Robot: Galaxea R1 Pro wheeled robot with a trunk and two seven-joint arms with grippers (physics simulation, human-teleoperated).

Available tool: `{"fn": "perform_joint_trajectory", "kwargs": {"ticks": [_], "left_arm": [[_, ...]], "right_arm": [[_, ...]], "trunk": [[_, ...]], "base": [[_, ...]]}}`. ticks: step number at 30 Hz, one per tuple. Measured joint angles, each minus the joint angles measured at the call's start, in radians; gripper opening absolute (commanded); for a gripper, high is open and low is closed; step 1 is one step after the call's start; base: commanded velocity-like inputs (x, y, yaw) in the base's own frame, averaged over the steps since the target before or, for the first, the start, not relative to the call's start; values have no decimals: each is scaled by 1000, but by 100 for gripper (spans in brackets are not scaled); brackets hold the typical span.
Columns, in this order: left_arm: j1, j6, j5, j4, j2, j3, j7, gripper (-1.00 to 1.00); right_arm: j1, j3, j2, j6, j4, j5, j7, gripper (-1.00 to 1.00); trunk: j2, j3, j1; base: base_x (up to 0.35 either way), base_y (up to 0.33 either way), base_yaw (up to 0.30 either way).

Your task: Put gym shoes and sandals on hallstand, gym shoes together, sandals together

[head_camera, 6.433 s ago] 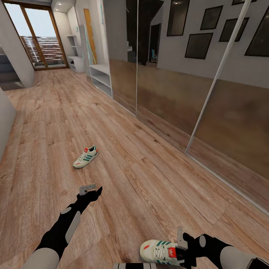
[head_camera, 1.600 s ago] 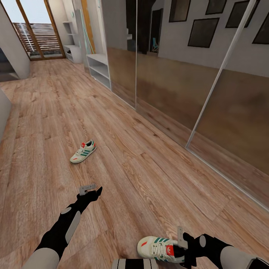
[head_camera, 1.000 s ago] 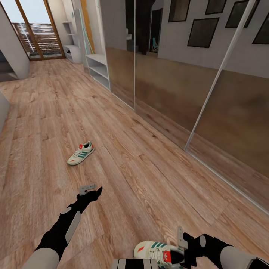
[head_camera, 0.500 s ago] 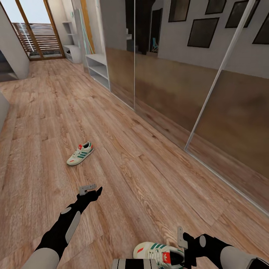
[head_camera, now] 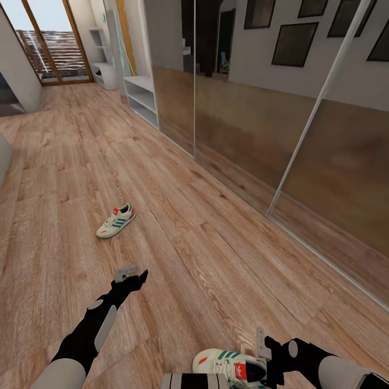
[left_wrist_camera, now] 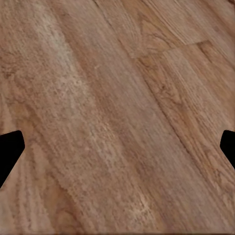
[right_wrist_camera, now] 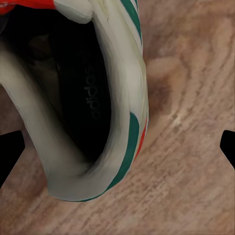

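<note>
Head view looked down a corridor with a wood-plank floor (head_camera: 216,243). One gym shoe (head_camera: 116,220) lay alone on the floor, ahead of the left gripper (head_camera: 131,276) and well apart from it. The left gripper hung over bare planks; in the left wrist view its fingertips (left_wrist_camera: 10,152) sat at the two far edges with only floor between them, so it was spread wide and empty. The second gym shoe (head_camera: 229,366) was at the bottom of the head view, just in front of the right gripper (head_camera: 263,361). The right wrist view looked straight into that shoe's opening (right_wrist_camera: 88,107), heel end nearest, fingertips wide apart at the frame edges; whether the right gripper was actually pinching the shoe could not be told. The white shoe rack (head_camera: 141,100) stood far up the corridor against the right wall, next to the glass sliding wardrobe (head_camera: 259,108). A glazed door (head_camera: 48,48) closed the corridor's far end.
</note>
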Motion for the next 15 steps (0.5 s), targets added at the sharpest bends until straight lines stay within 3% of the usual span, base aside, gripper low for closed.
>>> {"fn": "perform_joint_trajectory", "kwargs": {"ticks": [3, 15], "left_arm": [[0, 0, 0, 0, 0, 0, 0, 100], [0, 0, 1, 0, 0, 0, 0, 100]], "right_arm": [[0, 1, 0, 0, 0, 0, 0, 100], [0, 1, 1, 0, 0, -1, 0, 100]], "trunk": [[-1, -12, 1], [-1, -12, 1]], "base": [[0, 0, 0], [0, 0, 0]]}}
